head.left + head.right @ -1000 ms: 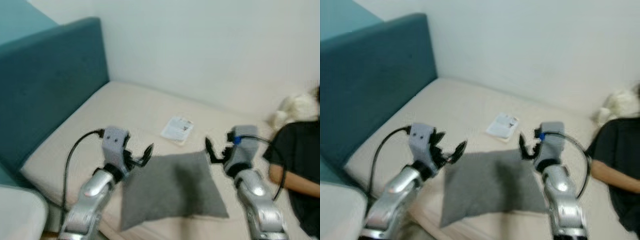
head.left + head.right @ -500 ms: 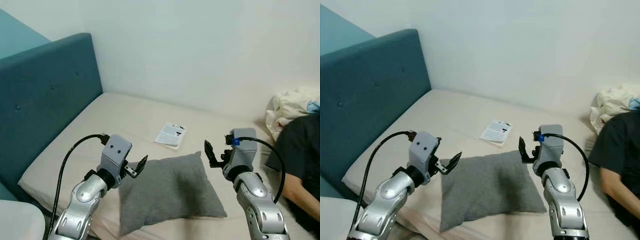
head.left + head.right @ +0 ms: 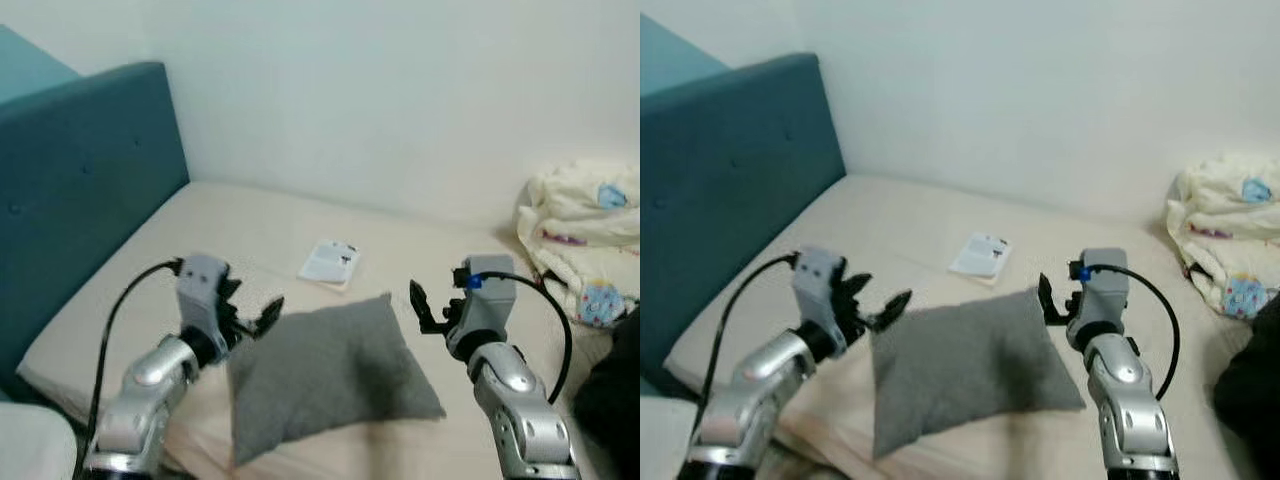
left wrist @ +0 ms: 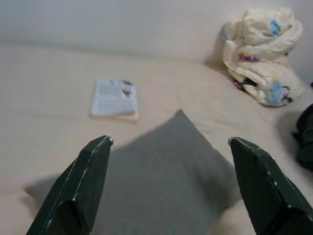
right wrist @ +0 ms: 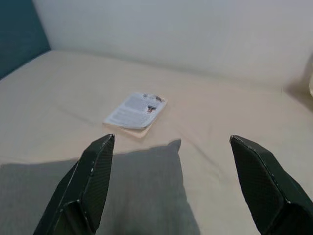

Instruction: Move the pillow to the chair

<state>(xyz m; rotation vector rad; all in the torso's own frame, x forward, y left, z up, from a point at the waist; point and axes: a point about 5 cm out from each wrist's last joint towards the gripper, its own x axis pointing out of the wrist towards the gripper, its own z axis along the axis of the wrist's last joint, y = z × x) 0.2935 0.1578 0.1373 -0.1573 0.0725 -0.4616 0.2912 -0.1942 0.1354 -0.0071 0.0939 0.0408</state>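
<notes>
Two grippers flank the pillow (image 3: 325, 375), which lies flat on the bed (image 3: 420, 250) near its front edge. The left gripper (image 3: 255, 318) hovers at the pillow's left corner, jaws spread wide and empty. The right gripper (image 3: 425, 308) hovers just beside the far right corner, jaws likewise spread and empty. Neither gripper touches the fabric.

A booklet (image 3: 329, 262) lies on the bed just beyond the pillow, apart from it. A bundled blanket (image 3: 580, 235) sits well to the right. A teal headboard (image 3: 80, 190) stands at the left.

Handling estimate: the pillow is likely light, soft and compressible, and will sag if held at one point. Recommended hold: pinch a thick fold of fabric and filling at opposite edges, one gripper per side, and lift level. A shallow pinch on the cover alone may slip. A white chair is partly in view at the lower left.
</notes>
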